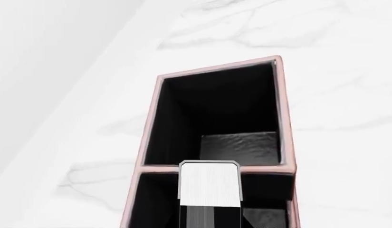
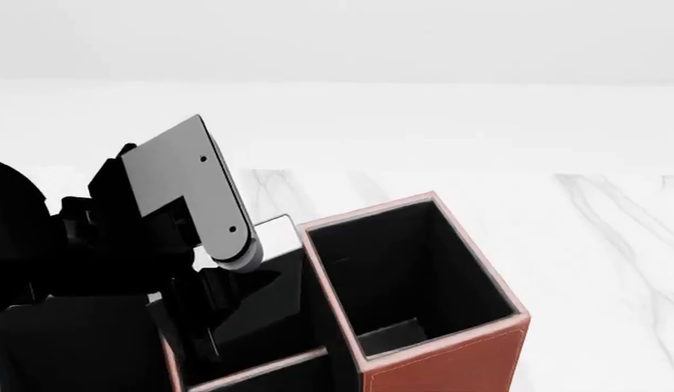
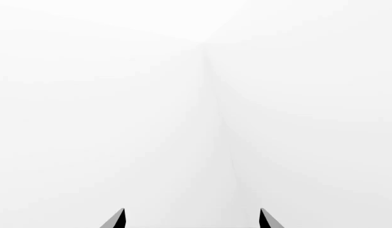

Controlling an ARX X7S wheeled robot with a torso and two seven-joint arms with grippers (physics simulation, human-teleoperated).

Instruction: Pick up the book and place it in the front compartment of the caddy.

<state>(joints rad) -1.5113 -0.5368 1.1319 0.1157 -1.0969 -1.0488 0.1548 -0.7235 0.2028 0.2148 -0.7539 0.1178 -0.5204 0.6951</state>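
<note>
The caddy point(image 1: 281, 114) is a reddish-brown box with pale rims and black lining; its tall compartment point(image 2: 408, 269) is at the right in the head view. The book point(image 1: 209, 184) shows end-on in the left wrist view, its white page edges over the divider rim between two compartments. My left gripper point(image 1: 208, 219) is shut on the book, with only dark finger parts showing at the frame edge. My left arm point(image 2: 189, 192) hangs over the caddy's left part. My right gripper point(image 3: 192, 219) is open, holding nothing, and faces a blank white surface.
The caddy stands on a white marble table point(image 2: 598, 245) with a pale wall behind. A lower dark compartment point(image 2: 75, 351) lies at the head view's bottom left, under my arm.
</note>
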